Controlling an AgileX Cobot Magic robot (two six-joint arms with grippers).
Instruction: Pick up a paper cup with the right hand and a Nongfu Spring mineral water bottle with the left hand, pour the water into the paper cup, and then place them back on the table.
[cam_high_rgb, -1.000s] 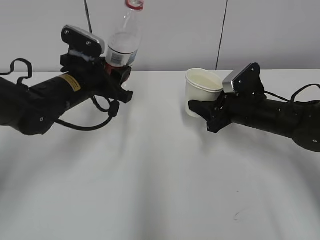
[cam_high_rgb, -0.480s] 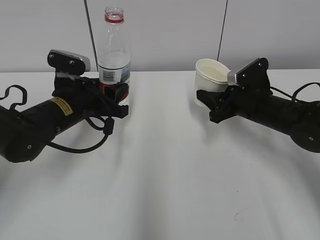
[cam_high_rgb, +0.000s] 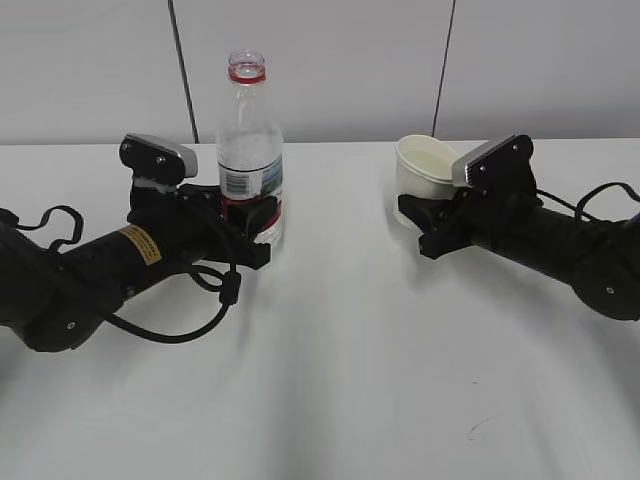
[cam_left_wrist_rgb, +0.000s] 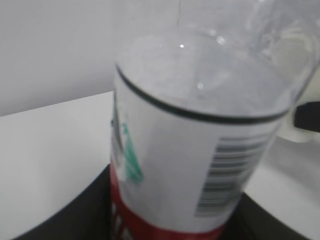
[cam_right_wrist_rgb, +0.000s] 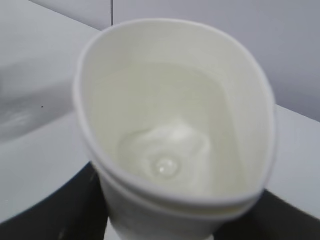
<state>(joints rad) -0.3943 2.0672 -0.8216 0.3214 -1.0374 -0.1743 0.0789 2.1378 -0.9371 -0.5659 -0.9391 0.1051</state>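
Note:
The clear Nongfu Spring bottle (cam_high_rgb: 249, 150) is held upright at the left just above the white table (cam_high_rgb: 330, 350), capless, with a red neck ring. My left gripper (cam_high_rgb: 252, 215) is shut on its lower body at the red-and-white label. In the left wrist view the bottle (cam_left_wrist_rgb: 200, 150) fills the frame between the black fingers (cam_left_wrist_rgb: 75, 215). The off-white paper cup (cam_high_rgb: 420, 170) is at the right, tilted slightly, squeezed oval. My right gripper (cam_high_rgb: 415, 212) is shut on its lower wall. The right wrist view looks into the cup (cam_right_wrist_rgb: 175, 135), which holds a little water.
A grey wall with two dark vertical seams (cam_high_rgb: 181, 70) rises behind the table's back edge. A small dark mark (cam_high_rgb: 477, 432) lies on the table at the front right. The two arms lie low over the table, left and right.
My left gripper has lowered the bottle from tilted in the air to upright just above the table. My right gripper has moved the cup slightly right.

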